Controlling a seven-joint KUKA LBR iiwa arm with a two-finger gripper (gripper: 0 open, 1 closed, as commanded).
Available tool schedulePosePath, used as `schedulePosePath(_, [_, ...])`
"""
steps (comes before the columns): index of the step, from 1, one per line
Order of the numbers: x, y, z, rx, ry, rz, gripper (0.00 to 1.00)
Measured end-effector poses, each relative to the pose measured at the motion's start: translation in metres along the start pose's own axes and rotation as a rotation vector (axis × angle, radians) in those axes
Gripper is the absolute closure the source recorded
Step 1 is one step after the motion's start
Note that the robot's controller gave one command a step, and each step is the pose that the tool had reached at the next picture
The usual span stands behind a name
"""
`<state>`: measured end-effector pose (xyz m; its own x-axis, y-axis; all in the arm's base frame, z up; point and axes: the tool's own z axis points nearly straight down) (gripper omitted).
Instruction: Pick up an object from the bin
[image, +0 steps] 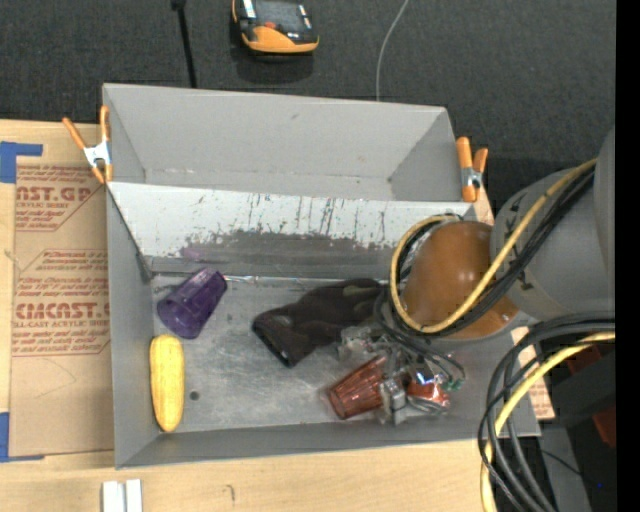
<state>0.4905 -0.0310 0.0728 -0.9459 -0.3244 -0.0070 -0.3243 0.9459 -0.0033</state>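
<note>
Bin (270, 135), camera view from above. Contents, one of each:
- purple cup (190, 302), left
- yellow corn-like piece (167, 382), lower left
- dark brown lump (315, 320), middle
- red-brown cup (355, 392), lower right

Pincer (400, 392) sits low at the red-brown cup. The cup lies on its side just to the pincer's left, touching it, long axis pointing toward it. Whether the pincer is open or closed cannot be told.

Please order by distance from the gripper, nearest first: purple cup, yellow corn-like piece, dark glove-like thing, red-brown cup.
1. red-brown cup, beside the gripper, lower right of the bin.
2. dark glove-like thing, middle of the bin.
3. purple cup and yellow corn-like piece, both far left: too close to call.
</note>
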Motion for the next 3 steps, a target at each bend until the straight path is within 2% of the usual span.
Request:
schedulePosePath(1, [-0.004, 0.010, 0.001, 0.000, -0.002, -0.016, 0.00])
schedulePosePath(2, [-0.028, -0.014, 0.003, -0.003, 0.006, -0.043, 1.00])
schedulePosePath(3, [-0.028, -0.014, 0.003, -0.003, 0.006, -0.043, 1.00])
